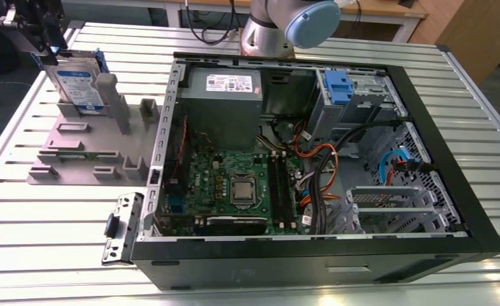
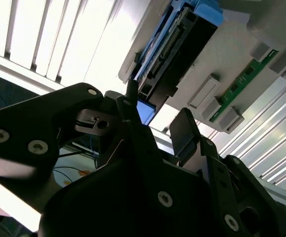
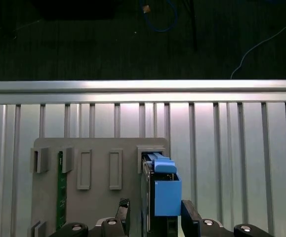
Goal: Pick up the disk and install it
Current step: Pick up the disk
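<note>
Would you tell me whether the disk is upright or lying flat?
Upright: the disk stands on edge in a slot of the grey holder.

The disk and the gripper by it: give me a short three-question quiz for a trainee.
1. True or false: the disk lies flat.
2. What holds the disk? A: the grey holder; B: a drive cage; C: a hand.
3. Fill in: the gripper, straddling the disk's top edge, is ___ (open or shut).
Key: 1 false, it stands upright; 2 A; 3 open.
</note>
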`<move>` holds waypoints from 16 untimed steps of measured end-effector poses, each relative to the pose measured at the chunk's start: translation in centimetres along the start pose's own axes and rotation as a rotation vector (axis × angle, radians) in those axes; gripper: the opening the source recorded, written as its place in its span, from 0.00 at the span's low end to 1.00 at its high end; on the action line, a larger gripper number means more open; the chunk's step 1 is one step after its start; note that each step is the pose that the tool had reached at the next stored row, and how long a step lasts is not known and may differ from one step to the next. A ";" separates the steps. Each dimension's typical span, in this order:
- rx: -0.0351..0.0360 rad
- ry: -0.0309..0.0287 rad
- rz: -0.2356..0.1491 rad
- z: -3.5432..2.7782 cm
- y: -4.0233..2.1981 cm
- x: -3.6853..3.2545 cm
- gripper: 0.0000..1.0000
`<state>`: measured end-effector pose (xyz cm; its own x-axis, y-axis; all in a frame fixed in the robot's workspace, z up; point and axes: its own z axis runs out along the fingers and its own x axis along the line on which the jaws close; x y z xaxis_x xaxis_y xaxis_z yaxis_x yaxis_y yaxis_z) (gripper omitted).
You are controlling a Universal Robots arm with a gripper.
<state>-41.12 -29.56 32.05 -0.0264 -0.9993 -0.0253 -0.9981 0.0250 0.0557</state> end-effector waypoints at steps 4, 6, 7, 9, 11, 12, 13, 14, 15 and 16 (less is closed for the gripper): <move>0.0329 -0.0007 -0.001 0.04 0.02 0.00 0.53; 0.0375 -0.0009 -0.001 0.04 0.02 0.01 0.53; 0.0402 -0.0010 -0.001 0.04 0.02 0.00 0.53; 0.0425 -0.0011 -0.001 0.05 0.02 0.00 0.53; 0.0428 -0.0011 -0.001 0.06 0.08 0.00 0.53; 0.0427 -0.0010 -0.001 0.08 0.11 0.00 0.53; 0.0425 -0.0009 -0.003 0.10 0.16 0.00 0.53; 0.0426 -0.0008 -0.008 0.23 0.29 0.01 0.53; 0.0425 -0.0007 -0.011 0.28 0.33 0.00 0.53; 0.0423 -0.0006 -0.012 0.32 0.35 -0.04 0.53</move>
<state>-41.49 -29.50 31.75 -0.0150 -0.9995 -0.0263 -0.9998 0.0146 0.0131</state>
